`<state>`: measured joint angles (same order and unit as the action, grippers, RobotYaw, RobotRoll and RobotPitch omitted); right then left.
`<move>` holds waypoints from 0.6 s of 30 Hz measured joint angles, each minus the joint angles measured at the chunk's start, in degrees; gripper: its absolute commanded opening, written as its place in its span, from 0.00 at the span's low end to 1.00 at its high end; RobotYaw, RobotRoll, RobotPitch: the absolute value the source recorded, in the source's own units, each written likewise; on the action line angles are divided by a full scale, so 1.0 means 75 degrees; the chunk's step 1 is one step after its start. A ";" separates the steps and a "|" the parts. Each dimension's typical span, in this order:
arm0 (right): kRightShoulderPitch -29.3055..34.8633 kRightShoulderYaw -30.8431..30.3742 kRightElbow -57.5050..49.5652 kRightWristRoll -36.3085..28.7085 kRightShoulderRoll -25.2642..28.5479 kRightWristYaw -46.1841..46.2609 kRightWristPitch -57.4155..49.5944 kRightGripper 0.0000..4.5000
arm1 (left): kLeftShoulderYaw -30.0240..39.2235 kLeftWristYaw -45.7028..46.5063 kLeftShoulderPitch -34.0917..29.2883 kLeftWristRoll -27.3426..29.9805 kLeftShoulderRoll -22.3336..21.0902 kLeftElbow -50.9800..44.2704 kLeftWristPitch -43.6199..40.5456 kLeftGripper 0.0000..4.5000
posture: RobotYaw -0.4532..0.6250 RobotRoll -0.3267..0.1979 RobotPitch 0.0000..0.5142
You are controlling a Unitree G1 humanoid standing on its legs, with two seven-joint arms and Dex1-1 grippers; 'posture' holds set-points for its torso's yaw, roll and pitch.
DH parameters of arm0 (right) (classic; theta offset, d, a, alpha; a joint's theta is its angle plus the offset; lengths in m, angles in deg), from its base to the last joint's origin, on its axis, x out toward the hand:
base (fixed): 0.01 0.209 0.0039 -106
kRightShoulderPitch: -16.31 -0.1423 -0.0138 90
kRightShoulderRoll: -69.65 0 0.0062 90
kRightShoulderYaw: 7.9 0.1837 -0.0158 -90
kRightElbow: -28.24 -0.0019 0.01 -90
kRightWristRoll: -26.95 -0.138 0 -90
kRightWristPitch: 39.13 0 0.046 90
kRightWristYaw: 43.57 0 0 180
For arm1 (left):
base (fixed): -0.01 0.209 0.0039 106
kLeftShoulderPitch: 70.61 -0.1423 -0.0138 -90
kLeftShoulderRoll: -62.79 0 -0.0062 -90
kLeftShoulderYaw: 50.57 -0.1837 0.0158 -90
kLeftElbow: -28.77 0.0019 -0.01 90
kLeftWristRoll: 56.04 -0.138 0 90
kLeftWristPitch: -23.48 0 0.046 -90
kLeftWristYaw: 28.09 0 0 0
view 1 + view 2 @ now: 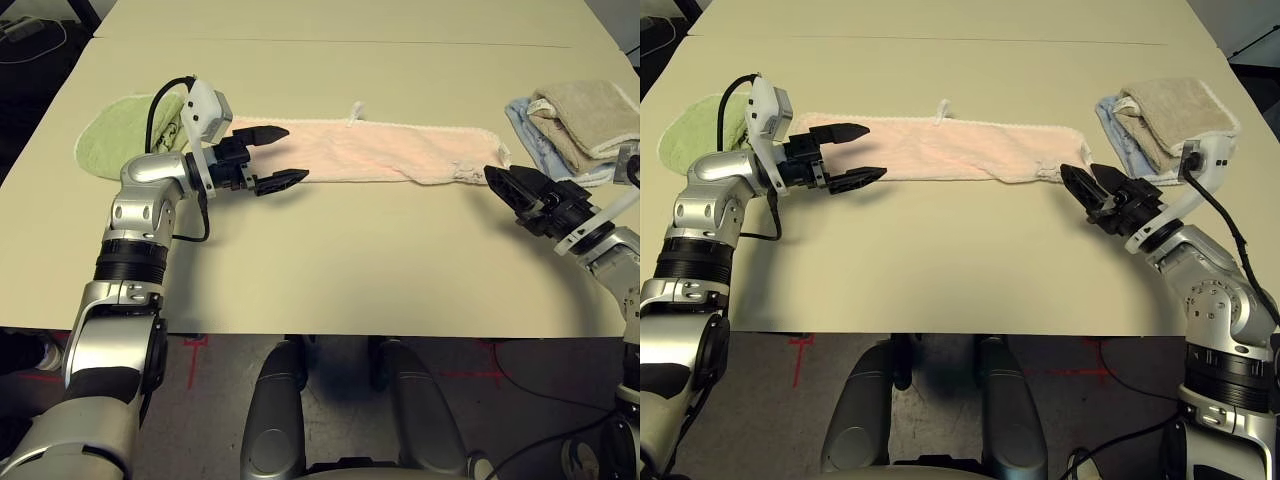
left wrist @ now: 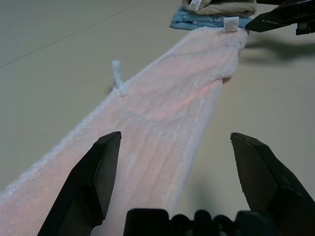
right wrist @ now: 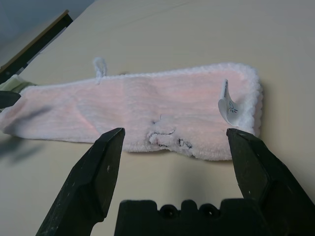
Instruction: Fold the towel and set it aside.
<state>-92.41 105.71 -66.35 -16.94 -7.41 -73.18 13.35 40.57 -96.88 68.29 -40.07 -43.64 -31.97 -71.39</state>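
The pale pink towel (image 1: 380, 150) lies flat on the table as a long narrow strip running left to right. Its small white loop (image 1: 354, 110) sticks out from the far edge. My left gripper (image 1: 296, 153) hovers open over the towel's left end, fingers pointing along the strip (image 2: 167, 113). My right gripper (image 1: 503, 175) is open just off the towel's right end, nothing between its fingers. In the right wrist view a white tag (image 3: 229, 105) and dark writing (image 3: 167, 140) mark that end of the towel.
A green towel (image 1: 120, 140) lies at the far left, behind my left wrist. A folded beige towel (image 1: 590, 120) rests on a light blue cloth (image 1: 530, 135) at the far right. The tan table (image 1: 350, 270) stretches bare toward its front edge.
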 measured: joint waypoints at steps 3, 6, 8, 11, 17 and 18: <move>0.0038 -0.0004 0.0000 0.0014 0.0000 0.0005 -0.0017 0.99 | 0.0000 0.0041 -0.0037 0.0000 0.0000 -0.0079 0.0000 1.00 | 0.42 0.62 0.57; 0.0065 -0.0034 0.0000 0.0021 0.0000 0.0020 -0.0017 0.99 | 0.0000 0.0062 -0.0054 0.0000 0.0000 -0.0133 0.0000 1.00 | 0.43 0.62 0.57; 0.0073 -0.0034 -0.0003 0.0019 0.0000 0.0060 -0.0020 0.99 | 0.0000 0.0079 -0.0062 0.0000 0.0000 -0.0154 0.0000 1.00 | 0.44 0.62 0.57; 0.0241 -0.0027 -0.0044 -0.0041 -0.0008 0.0152 -0.0113 0.99 | 0.0000 0.0106 -0.0093 0.0002 0.0000 -0.0198 -0.0026 1.00 | 0.44 0.62 0.58; 0.0478 -0.0011 -0.0090 -0.0177 -0.0051 0.0381 -0.0293 0.99 | -0.0001 0.0135 -0.0117 0.0002 0.0006 -0.0279 -0.0119 1.00 | 0.44 0.62 0.58; 0.0437 0.0036 -0.0081 -0.0196 -0.0060 0.0460 -0.0295 0.99 | -0.0001 0.0142 -0.0117 0.0003 0.0016 -0.0302 -0.0122 1.00 | 0.44 0.62 0.58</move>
<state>-89.13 105.98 -66.96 -18.41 -7.87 -69.72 11.13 40.56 -95.81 67.42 -40.04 -43.51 -34.23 -72.30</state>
